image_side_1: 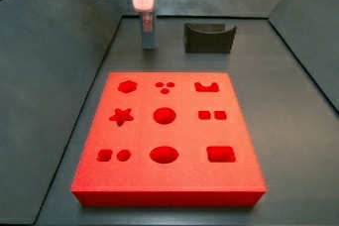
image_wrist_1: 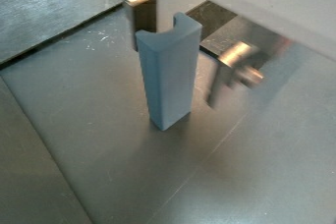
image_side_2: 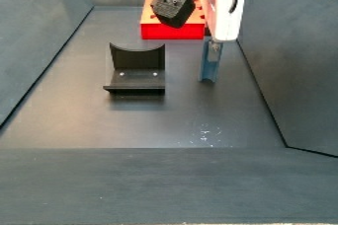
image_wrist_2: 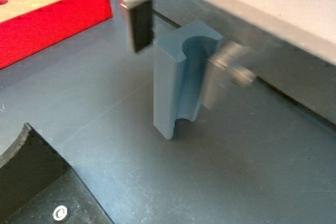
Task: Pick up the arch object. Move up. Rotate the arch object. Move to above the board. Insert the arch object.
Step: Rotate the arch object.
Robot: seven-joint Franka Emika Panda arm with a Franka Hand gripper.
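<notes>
Floor (image_side_2: pixel 158 160): dark grey, smooth, walled on its sides.
Board (image_side_1: pixel 166 136): lies flat on the floor, recesses facing up.
Fixture (image_side_2: pixel 133 69): stands on the floor, apart from the board.
Upright blue-grey bar (image_side_2: pixel 211 61): stands on end on the floor beside the fixture, grooved down one face.
Gripper (image_side_2: pixel 218 34): at the bar's top, above the floor.

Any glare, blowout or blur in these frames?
Side view: the gripper, over the upright bar beyond the red board, is blown out white. Both wrist views: soft overall. Wrist view: a gripper finger is blurred beside the bar.
</notes>
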